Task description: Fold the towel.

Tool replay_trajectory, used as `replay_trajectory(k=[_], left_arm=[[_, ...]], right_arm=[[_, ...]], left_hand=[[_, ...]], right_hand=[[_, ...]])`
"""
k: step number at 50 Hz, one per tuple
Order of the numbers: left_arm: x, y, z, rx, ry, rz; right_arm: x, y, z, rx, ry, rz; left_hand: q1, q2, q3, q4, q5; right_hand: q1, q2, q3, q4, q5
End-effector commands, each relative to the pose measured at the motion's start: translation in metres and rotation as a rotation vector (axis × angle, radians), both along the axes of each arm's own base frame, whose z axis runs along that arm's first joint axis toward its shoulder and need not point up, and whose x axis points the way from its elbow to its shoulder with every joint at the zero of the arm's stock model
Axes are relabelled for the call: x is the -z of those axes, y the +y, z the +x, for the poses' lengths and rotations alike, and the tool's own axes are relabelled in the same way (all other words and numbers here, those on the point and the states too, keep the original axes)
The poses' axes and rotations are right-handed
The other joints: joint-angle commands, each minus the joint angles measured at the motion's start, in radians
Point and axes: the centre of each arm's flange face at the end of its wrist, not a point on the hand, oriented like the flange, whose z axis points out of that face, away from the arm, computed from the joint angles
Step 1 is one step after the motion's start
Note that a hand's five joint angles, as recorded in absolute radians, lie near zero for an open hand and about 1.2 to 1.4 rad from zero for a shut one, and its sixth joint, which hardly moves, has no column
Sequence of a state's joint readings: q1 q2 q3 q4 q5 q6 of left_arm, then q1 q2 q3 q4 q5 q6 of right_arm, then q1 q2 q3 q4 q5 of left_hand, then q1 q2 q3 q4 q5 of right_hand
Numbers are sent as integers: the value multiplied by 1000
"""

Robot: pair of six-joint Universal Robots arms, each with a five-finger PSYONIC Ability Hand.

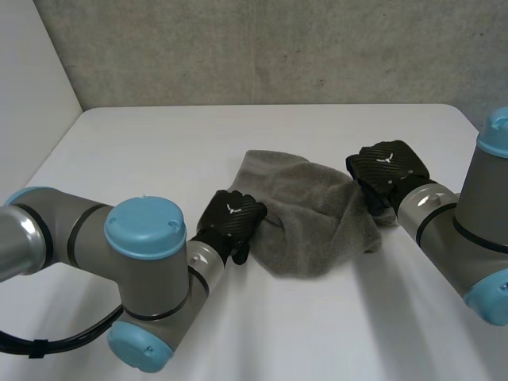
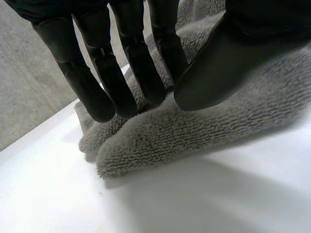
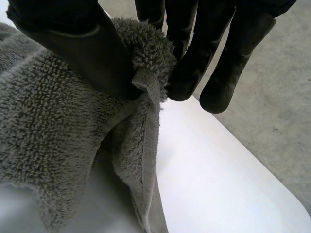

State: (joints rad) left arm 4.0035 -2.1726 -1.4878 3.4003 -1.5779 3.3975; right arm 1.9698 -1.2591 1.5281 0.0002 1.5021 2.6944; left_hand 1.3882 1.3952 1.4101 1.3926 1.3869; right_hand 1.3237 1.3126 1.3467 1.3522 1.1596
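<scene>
towel (image 1: 321, 218) pinched, left hand (image 1: 230, 218), right hand (image 1: 389, 171)

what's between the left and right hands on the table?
The crumpled grey terry towel spans that gap, as the head view shows; the left hand pinches one side, the right hand the opposite edge.

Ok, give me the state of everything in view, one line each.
towel: bunched up, not neatly folded, held at both sides.
left robot hand: shut on the towel's left edge, thumb against fingers.
right robot hand: shut on the towel's right corner, pinching it.
table: white, bearing the towel.
</scene>
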Motion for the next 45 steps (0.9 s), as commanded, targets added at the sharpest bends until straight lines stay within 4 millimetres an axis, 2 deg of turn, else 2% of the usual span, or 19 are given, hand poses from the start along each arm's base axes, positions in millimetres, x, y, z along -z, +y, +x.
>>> replay_trajectory(k=[1,7,11,14,16,17,18,20,26,28,39,45], left_arm=[[-24,25,2,-7,75,82],[-27,24,-1,-15,80,69],[-24,22,0,-25,78,75],[-21,19,4,-37,72,82],[-20,20,4,-32,68,86],[-18,21,4,-31,65,90],[-18,21,4,-31,65,90],[-15,21,4,-29,61,90],[-7,20,-2,-16,53,94],[-4,17,-8,-10,55,92],[19,-2,-27,2,39,83],[28,-5,-32,21,-4,52]], right_arm=[[-8,17,12,-96,-41,50],[-14,16,12,-93,-45,30],[-22,11,9,-80,-41,2],[-20,10,8,-83,-17,-4],[-20,10,8,-86,-3,-8],[-19,10,7,-86,8,-11],[-19,10,7,-86,8,-11],[-19,8,4,-77,19,-19],[-23,1,-4,-46,15,-28],[-23,2,-6,-41,12,-23],[-11,14,-8,-58,22,22],[-5,16,-9,-58,28,36]], left_hand=[[8,1,-14,4,-165],[8,1,-14,4,-165],[8,1,-14,4,-165],[8,1,-14,4,-165],[-59,-66,-81,-63,-232],[-190,-197,-212,-194,-363],[-191,-198,-213,-196,-364],[-466,-473,-488,-470,-639],[-599,-606,-621,-604,-773],[-713,-720,-735,-718,-887],[-770,-777,-791,-774,-943],[-772,-780,-794,-777,-946]], right_hand=[[73,84,50,44,62],[73,84,50,44,62],[73,84,50,44,62],[73,84,50,44,62],[73,84,50,44,62],[73,84,50,44,62],[73,84,50,44,62],[73,84,50,44,62],[73,84,50,44,62],[73,84,50,44,62],[73,84,50,44,62],[73,84,50,44,62]])
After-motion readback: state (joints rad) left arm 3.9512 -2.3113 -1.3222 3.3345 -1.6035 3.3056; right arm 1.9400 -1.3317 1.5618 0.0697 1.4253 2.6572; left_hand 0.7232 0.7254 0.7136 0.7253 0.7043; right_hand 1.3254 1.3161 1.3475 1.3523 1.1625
